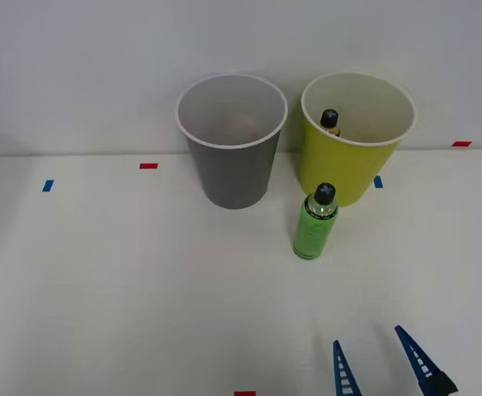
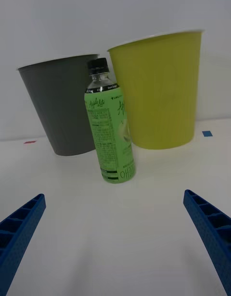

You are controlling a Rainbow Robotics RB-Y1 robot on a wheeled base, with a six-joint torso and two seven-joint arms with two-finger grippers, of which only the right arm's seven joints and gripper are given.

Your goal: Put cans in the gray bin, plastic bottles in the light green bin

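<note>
At the table's middle, the green plastic bottle [image 1: 315,223] is standing upright, just in front of the light green bin [image 1: 352,169] and off at about four o'clock from the gray bin [image 1: 233,165]. Another black-capped bottle [image 1: 330,120] is already sitting inside the light green bin. Down at five o'clock from the standing bottle, the right gripper [image 1: 383,359] is hovering well apart from it, jaws released and spread wide, holding nothing. In the wrist view the bottle [image 2: 109,128] is sitting squarely between the two blue fingers [image 2: 211,233]. Judging from this, the reach toward the bottle is in hand; next the gripper needs advancing toward eleven o'clock until the fingers are flanking the label, then closing.
</note>
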